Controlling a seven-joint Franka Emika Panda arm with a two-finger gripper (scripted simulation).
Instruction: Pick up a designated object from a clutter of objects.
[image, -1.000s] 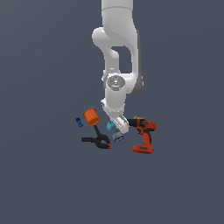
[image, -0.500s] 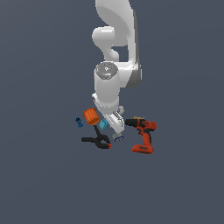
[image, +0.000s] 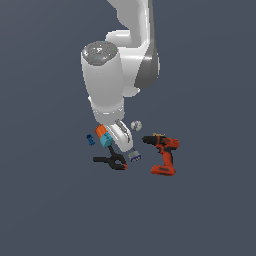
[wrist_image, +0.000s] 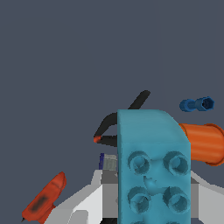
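The designated object (wrist_image: 153, 166) is a teal studded block that fills the wrist view close up, with a white finger (wrist_image: 89, 199) on one side and another on the opposite side. My gripper (wrist_image: 153, 199) is shut on it. In the exterior view the teal block (image: 106, 140) hangs at the tip of my gripper (image: 110, 142), right beside the orange ridged cylinder (image: 101, 132). The rest of the clutter lies around it: the black spring clamp (image: 111, 161), the tiny dark-blue piece (image: 90, 139) and the grey-and-purple block (image: 134, 156).
A red-and-black drill (image: 164, 154) lies at the exterior view's right, with a small grey ball (image: 136, 125) behind the gripper. The wrist view also shows the orange cylinder (wrist_image: 202, 142), dark-blue piece (wrist_image: 197, 104), clamp (wrist_image: 114, 127) and drill (wrist_image: 43, 202). The arm's big link (image: 105, 80) overhangs the clutter.
The arm has swung toward the exterior view's left. The teal block travelled with the gripper, from near the drill to beside the orange cylinder.
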